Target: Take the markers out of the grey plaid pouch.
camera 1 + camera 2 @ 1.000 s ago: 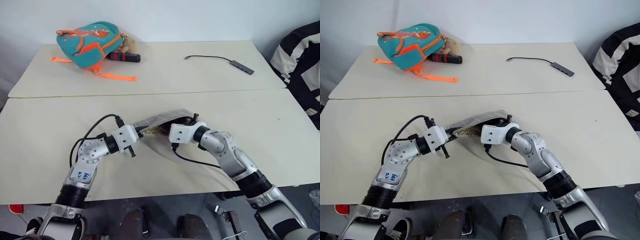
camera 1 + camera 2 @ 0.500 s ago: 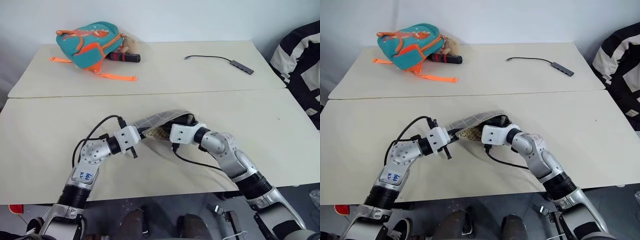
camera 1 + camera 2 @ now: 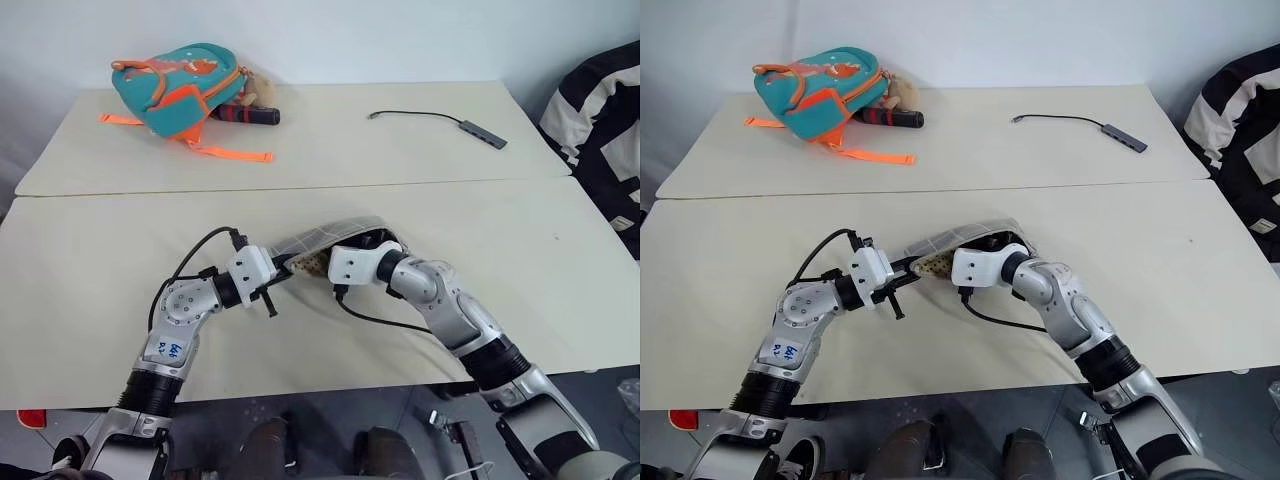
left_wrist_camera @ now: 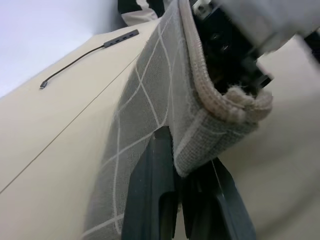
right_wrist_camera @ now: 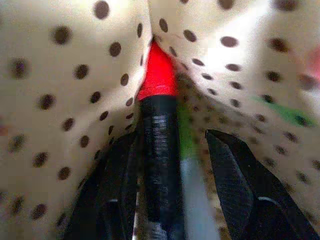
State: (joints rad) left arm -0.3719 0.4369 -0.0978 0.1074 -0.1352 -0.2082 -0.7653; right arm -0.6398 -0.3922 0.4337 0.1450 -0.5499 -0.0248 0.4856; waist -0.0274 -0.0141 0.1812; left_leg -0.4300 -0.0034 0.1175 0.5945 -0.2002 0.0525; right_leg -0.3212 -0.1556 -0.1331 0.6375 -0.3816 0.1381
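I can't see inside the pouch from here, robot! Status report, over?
Left gripper shut on grey plaid pouch edge. Right gripper inside pouch, fingers astride red marker, green marker beside. Nothing blocking.

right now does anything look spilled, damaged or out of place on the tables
Nothing spilled or damaged. The grey plaid pouch is held off the table, pinched at its edge by the left gripper, while the right gripper is inside it around the red marker. That fits the job.

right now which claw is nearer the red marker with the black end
Right. The right claw is inside the pouch with the red marker with the black end between its fingers; the left claw pinches the grey plaid fabric pouch's outer edge.
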